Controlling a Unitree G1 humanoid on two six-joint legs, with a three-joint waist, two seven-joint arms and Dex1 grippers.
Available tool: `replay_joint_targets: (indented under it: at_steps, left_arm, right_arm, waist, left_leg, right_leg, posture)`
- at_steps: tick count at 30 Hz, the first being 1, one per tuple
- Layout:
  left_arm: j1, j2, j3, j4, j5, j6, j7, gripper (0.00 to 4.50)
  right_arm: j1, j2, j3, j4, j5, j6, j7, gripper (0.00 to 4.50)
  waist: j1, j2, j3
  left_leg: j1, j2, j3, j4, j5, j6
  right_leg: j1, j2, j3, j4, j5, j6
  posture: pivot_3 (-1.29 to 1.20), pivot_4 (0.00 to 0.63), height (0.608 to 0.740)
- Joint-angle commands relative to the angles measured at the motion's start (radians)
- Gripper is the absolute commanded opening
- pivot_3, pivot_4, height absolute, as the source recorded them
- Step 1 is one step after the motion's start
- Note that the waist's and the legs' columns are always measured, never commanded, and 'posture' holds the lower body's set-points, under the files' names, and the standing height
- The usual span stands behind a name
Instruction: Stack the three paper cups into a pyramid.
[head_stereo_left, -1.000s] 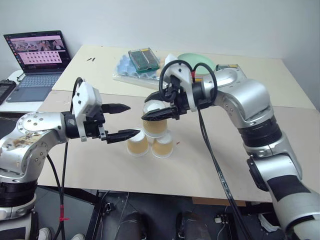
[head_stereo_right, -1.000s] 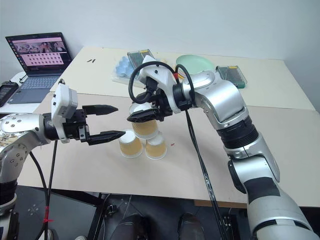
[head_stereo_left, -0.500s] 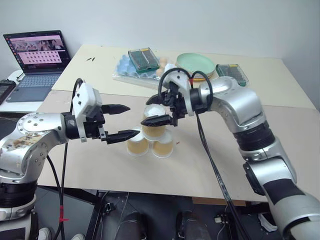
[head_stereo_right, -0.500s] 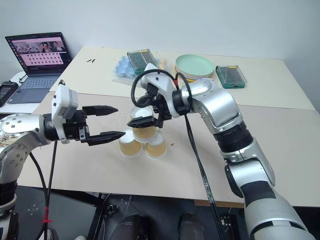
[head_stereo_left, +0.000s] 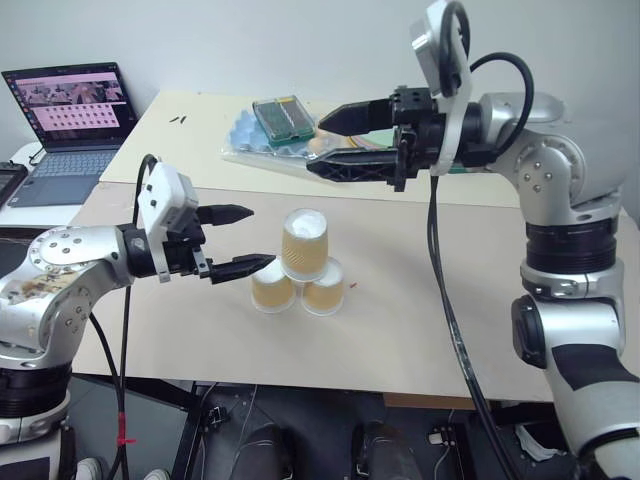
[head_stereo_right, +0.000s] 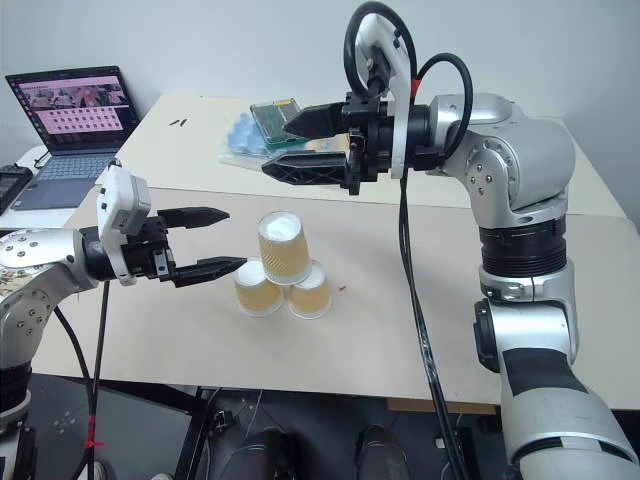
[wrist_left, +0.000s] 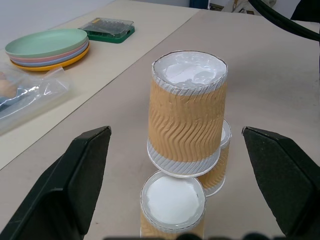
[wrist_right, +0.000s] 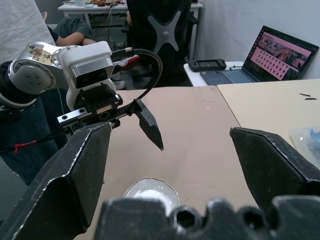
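Pyramid (head_stereo_left: 298, 272) of three paper cups stands complete on the tan table (head_stereo_left: 420, 320); both grippers clear of it.

Two inverted cups (head_stereo_left: 273, 291) (head_stereo_left: 324, 290) sit side by side, touching; the third cup (head_stereo_left: 304, 243) rests upside down across their bases, slightly tilted; left gripper (head_stereo_left: 238, 241) level just beside the stack, fingers spread, holding nothing; right gripper (head_stereo_left: 325, 143) well above and behind the stack, fingers spread, empty, pointing toward the laptop (head_stereo_left: 72, 125); green plates (wrist_left: 47, 45) and a clear-lidded case (wrist_left: 107, 27) lie at the far edge.
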Motion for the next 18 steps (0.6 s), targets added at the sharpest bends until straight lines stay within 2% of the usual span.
replay_joint_targets:
  at_steps: [1,4,7,17,18]
  left_arm:
    - [0.168,-0.327,0.281,0.112,0.151,-0.085,0.573,4.50]
    - [0.187,-0.321,0.267,0.098,0.145,-0.089,0.542,4.50]
    - [0.184,-0.296,0.255,0.099,0.133,-0.078,0.504,4.50]
    - [0.195,-0.196,0.180,0.033,0.129,-0.067,0.363,4.50]
    - [0.196,-0.193,0.175,0.024,0.116,-0.060,0.350,4.50]
  right_arm:
    - [0.422,-0.051,-0.193,0.021,-0.392,-0.024,-0.686,4.42]
    - [0.452,-0.008,-0.246,0.015,-0.357,-0.029,-0.694,4.42]
    - [0.431,-0.014,-0.234,0.002,-0.343,-0.025,-0.666,4.42]
    - [0.453,-0.046,-0.097,-0.177,-0.273,-0.110,-0.429,4.42]
    - [0.459,-0.051,-0.077,-0.198,-0.269,-0.115,-0.407,4.42]
  waist:
    - [0.000,0.000,0.000]
    - [0.002,0.000,0.000]
    - [0.002,0.000,0.000]
    - [0.002,0.000,0.000]
    - [0.001,0.003,-0.024]
  left_leg:
    - [0.000,0.000,0.000,0.000,0.000,0.000]
    - [0.000,0.000,0.000,0.000,0.000,0.000]
    - [0.000,0.000,0.000,0.000,0.000,0.000]
    - [0.000,0.000,0.000,0.000,0.000,0.000]
    - [0.000,0.000,0.000,0.000,0.000,0.000]
  right_leg:
    - [0.000,0.000,0.000,0.000,0.000,0.000]
    - [0.000,0.000,0.000,0.000,0.000,0.000]
    - [0.000,0.000,0.000,0.000,0.000,0.000]
    - [0.000,0.000,0.000,0.000,0.000,0.000]
    - [0.000,0.000,0.000,0.000,0.000,0.000]
  posture:
    - [0.00,0.000,0.706]
    - [0.00,0.000,0.706]
    - [0.00,0.000,0.706]
    - [0.00,0.000,0.706]
    - [0.00,0.000,0.706]
